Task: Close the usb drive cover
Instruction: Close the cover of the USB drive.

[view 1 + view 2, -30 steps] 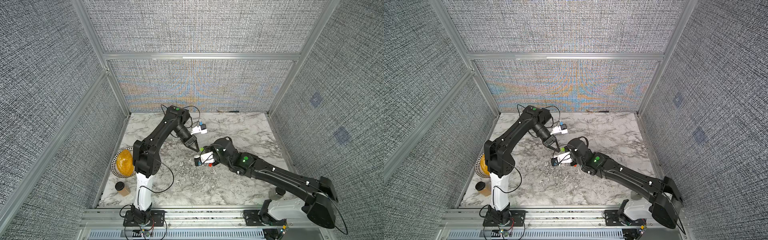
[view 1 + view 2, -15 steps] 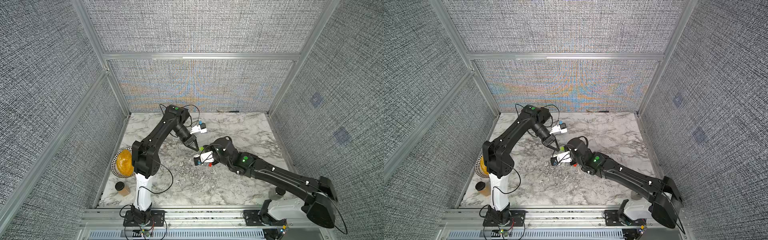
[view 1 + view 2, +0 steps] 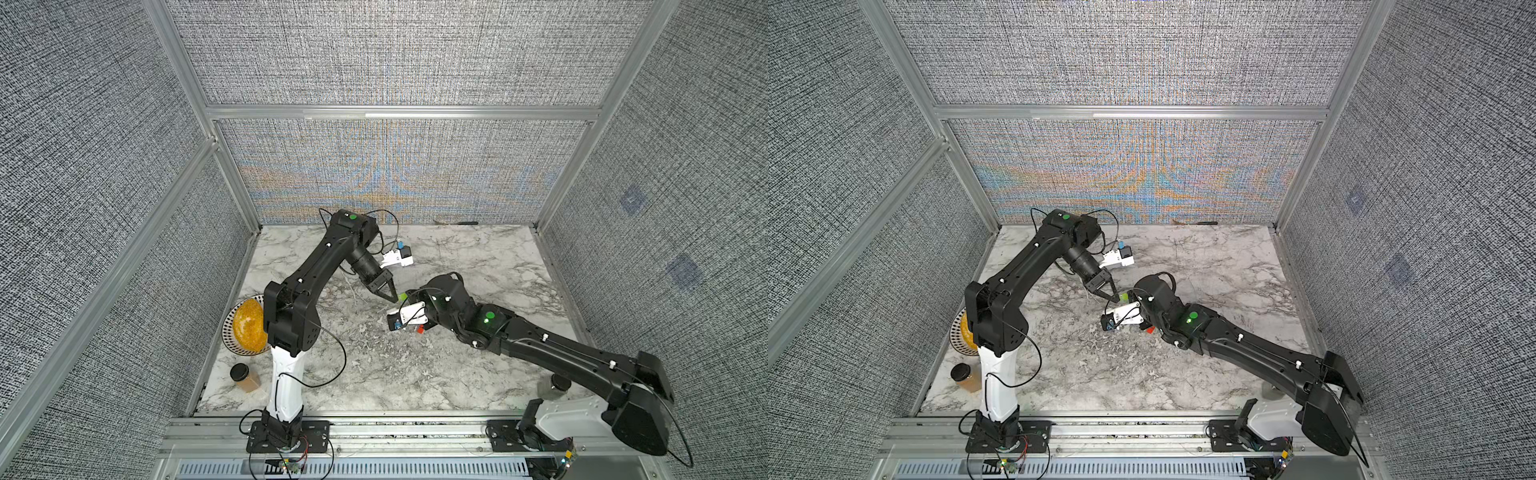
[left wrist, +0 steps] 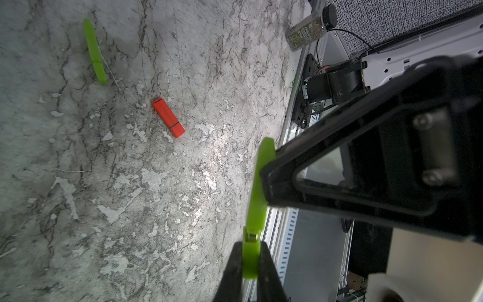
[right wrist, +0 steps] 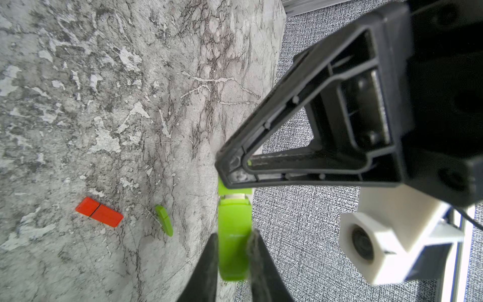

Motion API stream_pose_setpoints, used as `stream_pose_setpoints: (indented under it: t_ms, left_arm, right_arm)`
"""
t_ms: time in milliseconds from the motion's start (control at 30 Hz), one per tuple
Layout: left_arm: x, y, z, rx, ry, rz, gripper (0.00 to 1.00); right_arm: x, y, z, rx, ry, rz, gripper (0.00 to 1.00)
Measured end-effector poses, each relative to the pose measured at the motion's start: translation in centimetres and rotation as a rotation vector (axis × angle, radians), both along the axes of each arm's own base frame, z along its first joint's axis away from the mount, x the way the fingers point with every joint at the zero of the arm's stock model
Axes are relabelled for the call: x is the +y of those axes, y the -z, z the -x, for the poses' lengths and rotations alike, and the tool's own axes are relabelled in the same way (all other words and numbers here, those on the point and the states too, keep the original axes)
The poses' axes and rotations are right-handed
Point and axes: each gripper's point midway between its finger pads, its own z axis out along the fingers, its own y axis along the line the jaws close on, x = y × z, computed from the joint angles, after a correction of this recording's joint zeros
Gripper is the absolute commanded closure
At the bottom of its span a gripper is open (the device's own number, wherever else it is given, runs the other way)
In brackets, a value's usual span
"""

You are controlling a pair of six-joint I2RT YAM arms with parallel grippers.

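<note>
Little has shifted since the earlier frames: both arms hold almost the same pose above the middle of the table, the left tip at most a touch nearer its partner. We see the red-orange plastic usb drive (image 4: 166, 113) lying flat on the grey-veined marble table (image 4: 156, 209), well apart from both claws. Its small red plastic cover (image 4: 178, 130) is already seated, with only a thin dark seam dividing them, so for this drive we judge the closing done. Near it lies a bright green plastic stick (image 4: 94, 52), also capped.

The work in hand is on a second green plastic stick (image 5: 234, 219), held in the air. The right gripper (image 5: 234, 236) is clamped on its body, and the left gripper (image 4: 250, 248) is clamped on its small green cap (image 4: 250, 264). A sliver of metal plug (image 5: 235, 196) shows between body and cap, so we judge that a last push remains.
</note>
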Motion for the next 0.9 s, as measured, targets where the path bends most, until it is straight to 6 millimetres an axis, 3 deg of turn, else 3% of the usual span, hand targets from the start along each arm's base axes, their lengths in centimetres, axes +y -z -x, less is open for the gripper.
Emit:
stream_pose_setpoints:
  t_ms: [200, 333, 533, 900]
  left_arm:
    - [-0.10, -0.12, 0.03, 0.010, -0.006, 0.009, 1.00]
    - [-0.08, -0.12, 0.01, 0.010, -0.007, 0.009, 1.00]
    - [-0.07, -0.15, -0.02, 0.011, -0.008, 0.011, 1.00]
    - [-0.33, -0.26, -0.33, 0.009, -0.009, 0.023, 1.00]
  right_arm:
    - [0.18, 0.02, -0.12, 0.002, -0.005, -0.006, 0.77]
    - [0.24, 0.02, -0.20, 0.001, -0.003, -0.005, 0.82]
    - [0.30, -0.20, -0.17, 0.007, -0.007, -0.003, 1.00]
    - [0.61, -0.44, 0.05, 0.044, -0.002, 0.006, 1.00]
